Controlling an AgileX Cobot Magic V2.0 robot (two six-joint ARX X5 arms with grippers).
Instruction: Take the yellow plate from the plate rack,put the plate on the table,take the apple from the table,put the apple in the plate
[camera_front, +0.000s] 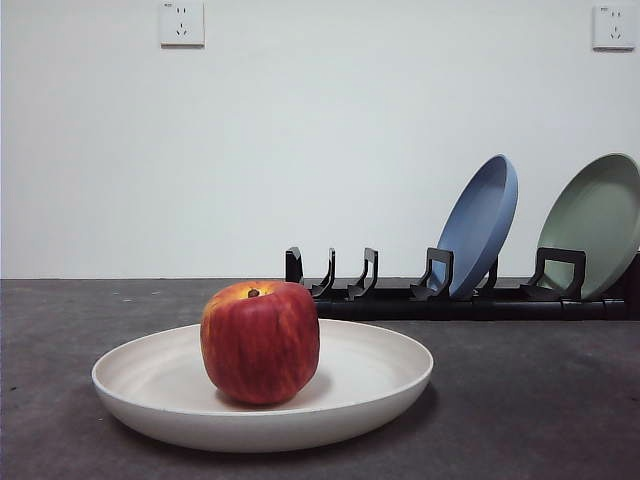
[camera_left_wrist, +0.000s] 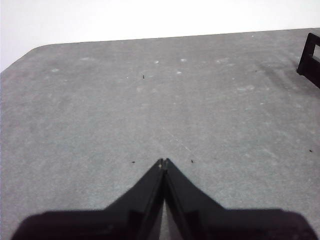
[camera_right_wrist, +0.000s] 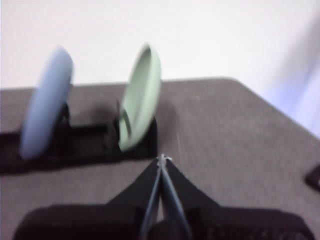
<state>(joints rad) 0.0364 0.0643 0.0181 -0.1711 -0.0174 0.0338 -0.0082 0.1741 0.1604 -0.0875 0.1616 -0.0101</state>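
Apple first: it sits upright inside the yellow plate, a little toward one side of the dish, stem dimple up, and the plate lies flat on the table in front of the plate rack. By the look of things both halves of the job are done — nothing seems left to carry.

As for handling, the apple looks firm and fairly heavy for its size, with a smooth, waxy skin that could slip under narrow tips. It would probably be best taken across its broad middle, one side against the other, with moderate pressure so the flesh does not bruise. The plate appears stiff, light and matte — a thin raised rim is the only place to pinch it, and it would likely tip if lifted from one edge with the fruit on it.

A blue plate and a green plate stand leaning in the rack's far slots; the near slots are bare.

Neither arm shows in the front view. The left claw hangs over bare table with its tips pressed together, holding nothing. The right claw is likewise clenched and empty, pointing toward the rack end beside the green plate, in a somewhat blurred picture.
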